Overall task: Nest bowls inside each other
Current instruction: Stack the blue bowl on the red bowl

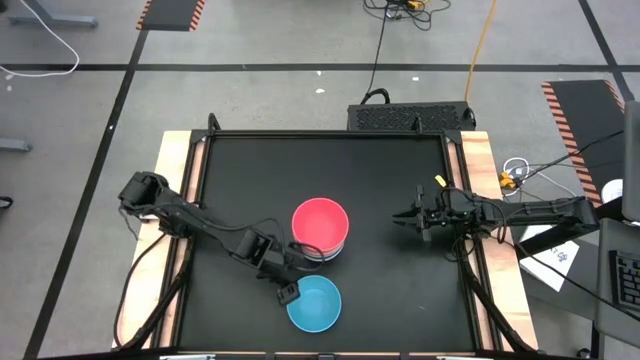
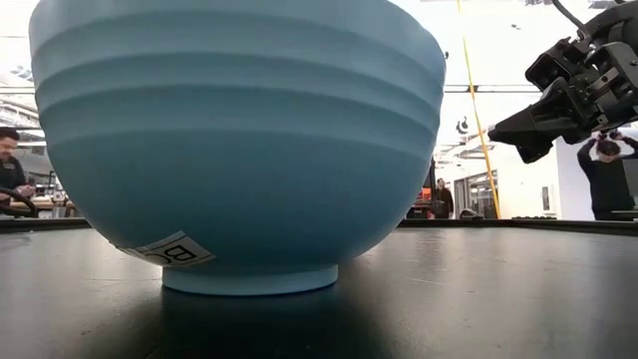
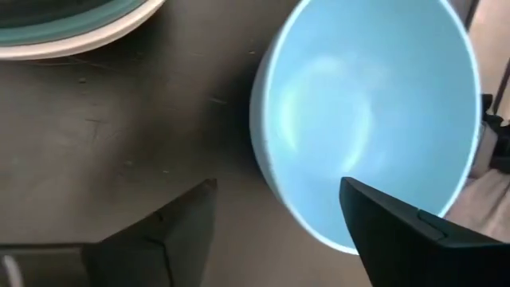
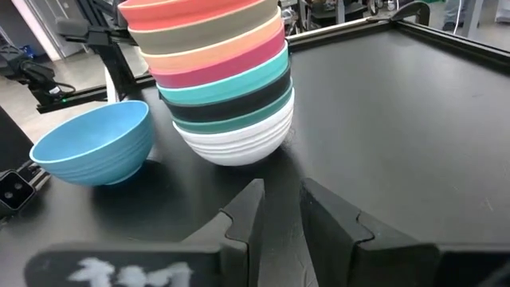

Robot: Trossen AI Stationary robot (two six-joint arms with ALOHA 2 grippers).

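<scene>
Currently the light blue bowl (image 1: pixel 314 303) sits upright on the tabletop (image 1: pixel 400 290) at about 6 o'clock, just beside the nested stack (image 1: pixel 321 230), which stands near the centre with the red bowl (image 1: pixel 320 222) on top.

Left end effector (image 1: pixel 290 280): fingers apart, straddling the blue bowl's rim at its 10 o'clock edge, one finger (image 3: pixel 398 231) over the inside, the other outside. You cannot tell from these views whether either pad touches the wall.

Right end effector (image 1: pixel 403 218): at 3 o'clock, well apart from the stack, fingers nearly together, empty, waiting.

Handling, as a judgement: the bowl looks like thin rigid plastic, so expect it to be light, stiff and not fragile. The glossy wall may be slippery, and a one-sided rim pinch will likely let it tilt. You should take it across the rim, one finger in and one out, and lift level.

Hard to make out:
- The low view is almost filled by the blue bowl; the stack is hidden behind it.
- A label (image 2: pixel 164 249) near its foot is cut off and unreadable.
- From above only the red bowl and a pale edge below it show; the right wrist view shows the layers' edges, but the count is uncertain.
</scene>
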